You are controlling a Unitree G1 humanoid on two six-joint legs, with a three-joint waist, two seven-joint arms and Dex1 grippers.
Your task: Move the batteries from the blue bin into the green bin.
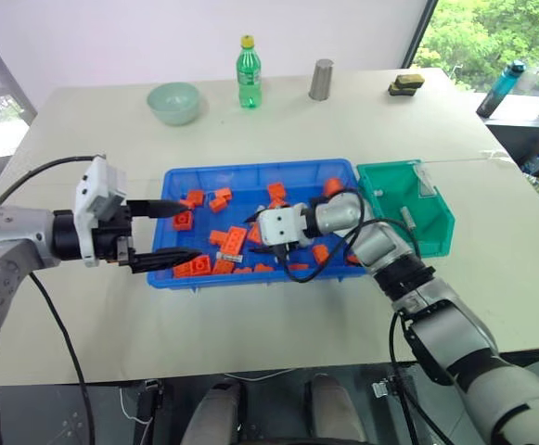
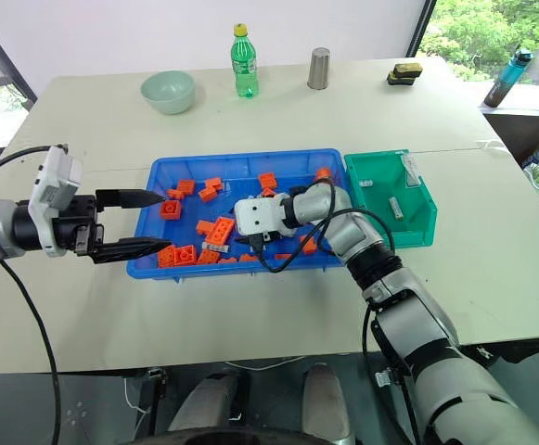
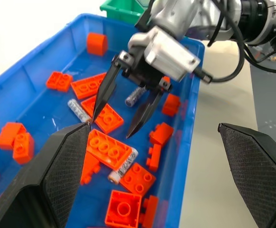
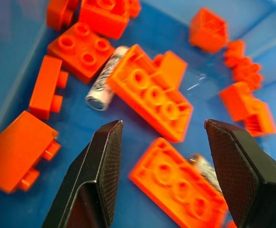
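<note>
Batteries (image 3: 78,110) lie among orange bricks (image 3: 108,147) in the blue bin (image 1: 181,179). Right tool (image 3: 118,118) hangs open and empty above them; left tool (image 1: 178,233) open at the rim. Advise straddling one battery only, clear of bricks, before the green bin (image 1: 441,222).

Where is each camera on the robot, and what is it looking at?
Left eye and right eye: on the head, looking down at the table, the blue bin, the green bin and both arms.
Left wrist: on the left arm, looking along its open left claw at the right claw over batteries.
Right wrist: on the right arm, looking between its open fingers at orange bricks.
Shared: both wrist views show the blue bin's bricks and batteries.
</note>
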